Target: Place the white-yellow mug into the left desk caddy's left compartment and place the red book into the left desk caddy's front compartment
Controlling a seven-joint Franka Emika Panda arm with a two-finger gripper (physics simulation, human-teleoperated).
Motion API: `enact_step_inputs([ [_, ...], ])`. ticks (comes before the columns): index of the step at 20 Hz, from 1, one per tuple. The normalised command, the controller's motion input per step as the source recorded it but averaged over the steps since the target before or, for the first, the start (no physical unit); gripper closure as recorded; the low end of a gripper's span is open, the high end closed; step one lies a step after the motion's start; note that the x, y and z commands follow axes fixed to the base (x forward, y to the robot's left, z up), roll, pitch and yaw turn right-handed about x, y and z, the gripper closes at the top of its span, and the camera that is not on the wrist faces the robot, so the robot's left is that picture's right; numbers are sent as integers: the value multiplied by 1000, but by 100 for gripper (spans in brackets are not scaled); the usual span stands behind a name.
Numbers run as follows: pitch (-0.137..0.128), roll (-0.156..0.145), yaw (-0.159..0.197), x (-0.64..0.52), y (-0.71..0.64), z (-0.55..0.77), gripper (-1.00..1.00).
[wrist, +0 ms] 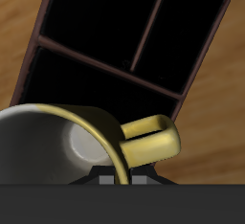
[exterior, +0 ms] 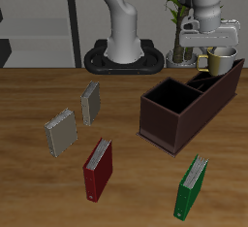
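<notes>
My gripper [exterior: 210, 47] is shut on the rim of the white-yellow mug [exterior: 221, 60] and holds it just above the far end of the left desk caddy [exterior: 189, 119], over its narrow sections. In the wrist view the mug [wrist: 67, 146] hangs close under my gripper [wrist: 120, 182], its yellow handle [wrist: 153, 142] sticking out sideways. The caddy's dark sections and thin dividers [wrist: 144, 36] lie below it. The red book [exterior: 97, 168] stands upright on the table nearer the front edge, well away from the caddy.
A green book [exterior: 191, 187] lies near the front edge, in front of the caddy. Two grey books [exterior: 60, 132] [exterior: 90, 103] lie farther back beside the red book. The robot base [exterior: 121, 51] and a potted plant [exterior: 179, 17] stand at the back.
</notes>
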Motion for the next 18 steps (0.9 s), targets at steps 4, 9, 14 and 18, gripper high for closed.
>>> enact_step_inputs([
  [4, 35, 8, 20, 139, 22, -84, 100],
  [9, 55, 6, 13, 121, 14, -164, 100],
  [14, 45, -16, 6, 112, -51, -165, 100],
  [18, 39, 18, 41, -23, 111, -214, 100],
])
